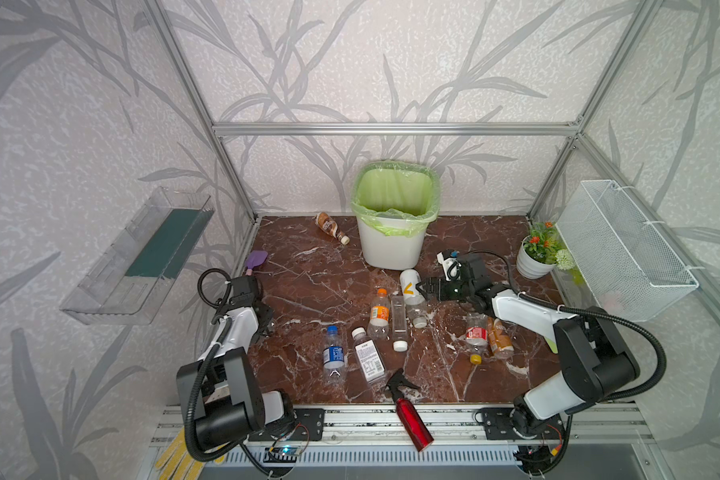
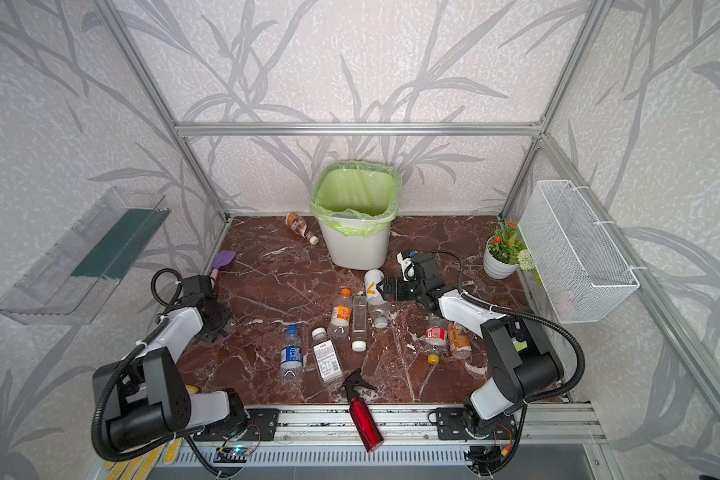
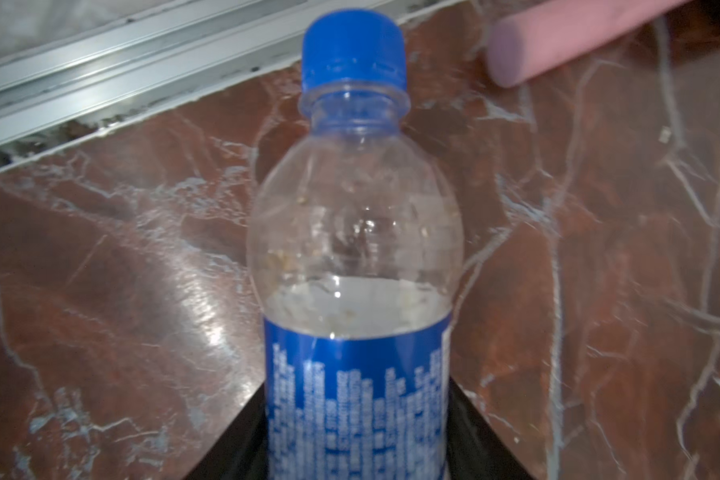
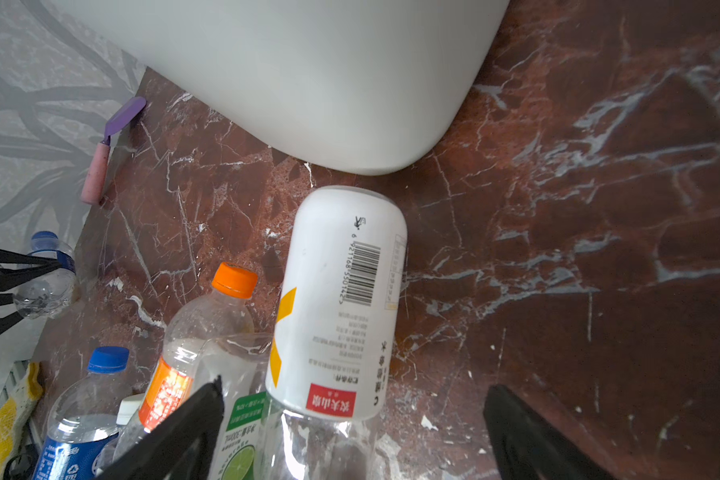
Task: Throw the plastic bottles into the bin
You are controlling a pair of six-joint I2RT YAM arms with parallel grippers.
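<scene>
My left gripper (image 3: 358,419) is shut on a blue-capped bottle (image 3: 356,216) with a blue label, low over the floor at the left (image 1: 267,324). My right gripper (image 4: 350,432) stands open just to the right of a lying white-labelled bottle (image 4: 341,299), just in front of the bin (image 1: 391,249). The bin is white with a green bag over its rim. On the floor lie an orange-capped bottle (image 1: 379,313), a slim clear bottle (image 1: 398,322), another blue-labelled bottle (image 1: 333,353), a white-capped bottle (image 1: 368,357), a red-labelled bottle (image 1: 476,336), an orange bottle (image 1: 500,338) and a coffee bottle (image 1: 331,226).
A red spray bottle (image 1: 410,415) lies over the front rail. A flower pot (image 1: 535,262) and a wire basket (image 1: 624,249) stand at the right. A purple spatula (image 1: 255,262) lies by the left wall, under a clear shelf (image 1: 138,257).
</scene>
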